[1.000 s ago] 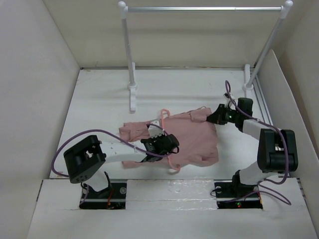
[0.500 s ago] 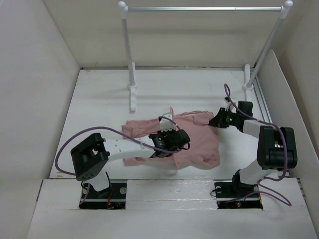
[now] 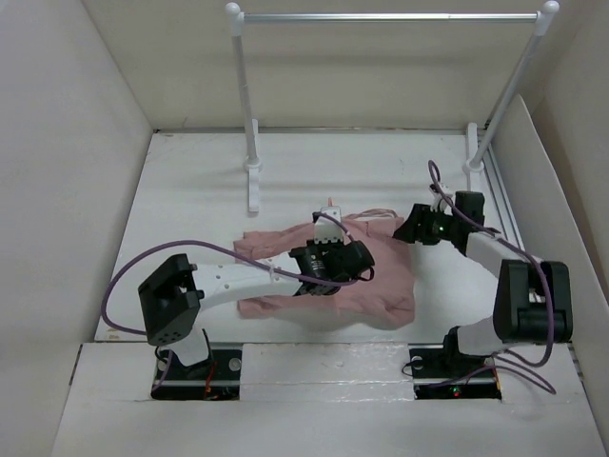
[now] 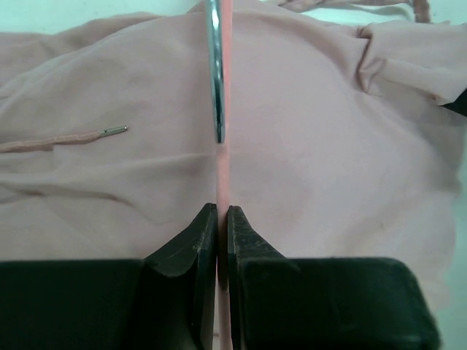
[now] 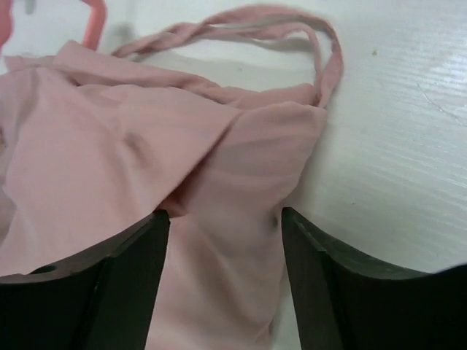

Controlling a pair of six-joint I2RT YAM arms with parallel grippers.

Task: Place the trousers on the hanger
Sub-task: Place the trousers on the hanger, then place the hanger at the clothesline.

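Observation:
The dusty-pink trousers [image 3: 385,286] lie crumpled flat in the middle of the table. My left gripper [image 3: 335,249] sits over them, shut on the thin pink hanger [image 4: 222,175]; one end of the hanger pokes out past the far edge of the cloth. In the left wrist view the bar runs straight away from the shut jaws [image 4: 222,211] across the trousers [image 4: 328,146]. My right gripper [image 3: 407,230] is at the trousers' far right corner. Its fingers stand open [image 5: 225,219] on either side of a fold of the trousers [image 5: 109,146], not pinching it.
A white-and-metal garment rail [image 3: 390,16] stands at the back on two posts [image 3: 249,143]. White walls close in the table on the left, right and rear. A pink drawstring loop [image 5: 292,29] lies on the table beyond the right fingers; another drawstring end [image 4: 73,137] rests on the cloth.
The right gripper has opened and let go of the trousers' corner. The left gripper has carried the hanger to the right, further over the trousers.

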